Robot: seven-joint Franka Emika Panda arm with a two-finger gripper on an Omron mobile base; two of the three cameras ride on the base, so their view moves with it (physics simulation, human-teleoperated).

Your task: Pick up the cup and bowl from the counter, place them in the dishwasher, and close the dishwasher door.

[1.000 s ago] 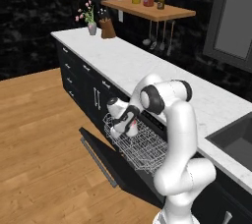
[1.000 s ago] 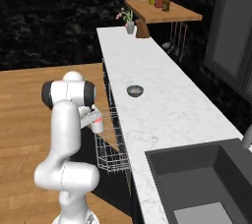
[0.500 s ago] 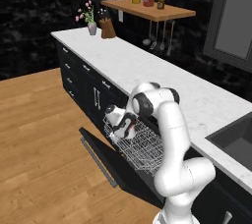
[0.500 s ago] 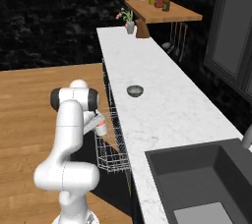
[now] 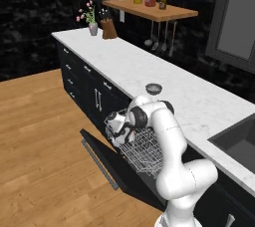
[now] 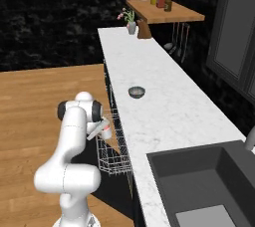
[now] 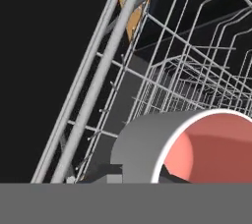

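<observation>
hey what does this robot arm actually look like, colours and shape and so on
The arm is glossy white, built of thick rounded segments that bulge like sleeves, with dark black bands and caps at the joints. No cables or markings can be made out. The gripper is a small white hand. It has two fingers.

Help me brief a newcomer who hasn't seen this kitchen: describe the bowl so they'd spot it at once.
Find the long white marble counter running from the sink toward the wooden shelf. About midway, near its front edge above the pulled-out wire rack, sits the bowl. It is small, shallow and grey, the lone dish on that stretch.
</observation>
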